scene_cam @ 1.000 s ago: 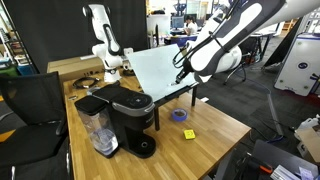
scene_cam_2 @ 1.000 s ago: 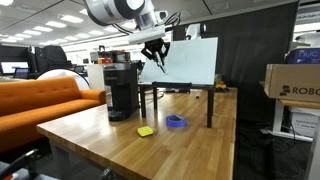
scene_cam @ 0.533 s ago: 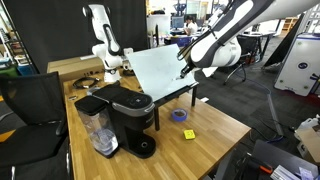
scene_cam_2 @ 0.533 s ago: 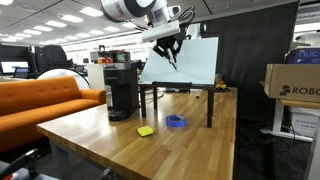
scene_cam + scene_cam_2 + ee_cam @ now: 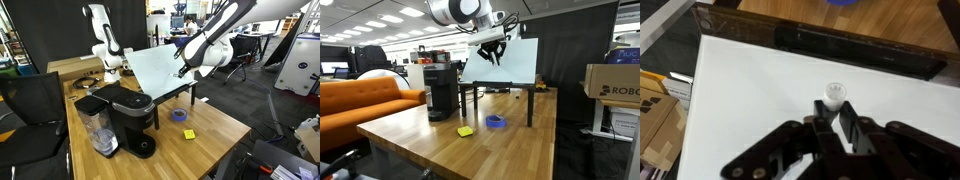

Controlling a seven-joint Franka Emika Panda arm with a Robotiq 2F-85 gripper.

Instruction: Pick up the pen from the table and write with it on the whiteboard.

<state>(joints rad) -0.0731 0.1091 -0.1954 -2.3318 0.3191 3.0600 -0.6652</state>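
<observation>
Tool shifted along one whiteboard, clamped on one pen

an exterior view sits high beyond the coffee maker end of the bench, looking down across it at the whiteboard. an exterior view sits low, near bench level, facing along it to the same coffee maker and whiteboard. the wrist view looks from close by, past the hand, onto the whiteboard.
</observation>
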